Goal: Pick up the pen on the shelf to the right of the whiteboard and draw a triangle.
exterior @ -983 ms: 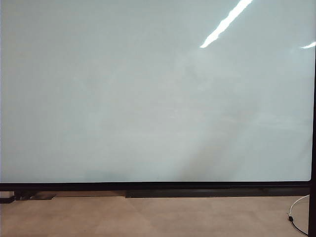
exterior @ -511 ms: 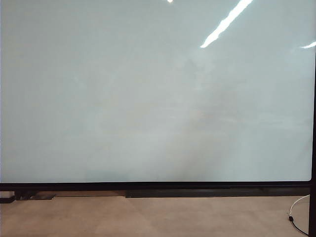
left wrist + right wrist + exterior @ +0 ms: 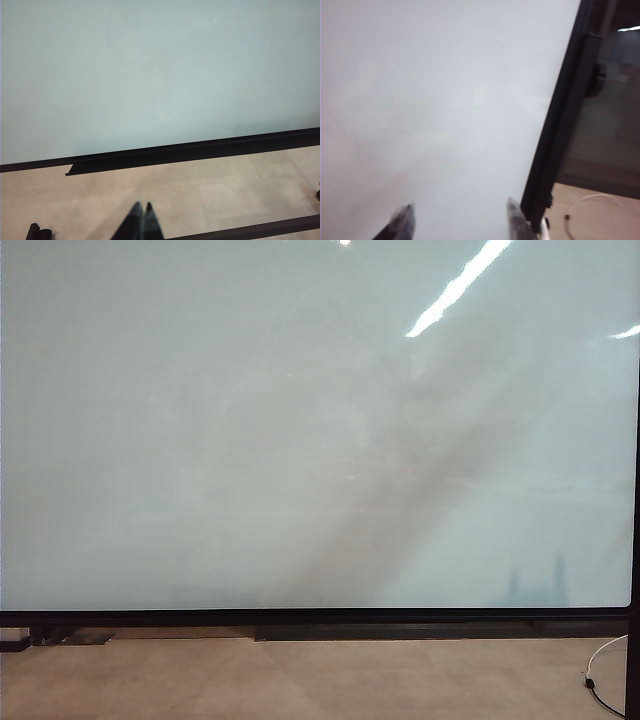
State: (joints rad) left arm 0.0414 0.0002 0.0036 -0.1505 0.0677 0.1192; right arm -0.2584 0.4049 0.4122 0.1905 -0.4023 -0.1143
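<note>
Whiteboard blank; pen not yet sighted; no triangle drawn.

The whiteboard (image 3: 300, 440) is seen bare, black-framed, above a tan floor. The left gripper (image 3: 141, 220) is held low before the board's bottom rail, tips pressed together, nothing between them. The right gripper (image 3: 460, 220) is aimed near the board's right frame edge, fingers spread wide and empty. A thin cable (image 3: 580, 210) is noted beyond the frame. The pen is not visible in any view; its place cannot be told. It is judged light, stiff, slick-barrelled, best pinched mid-barrel.
</note>
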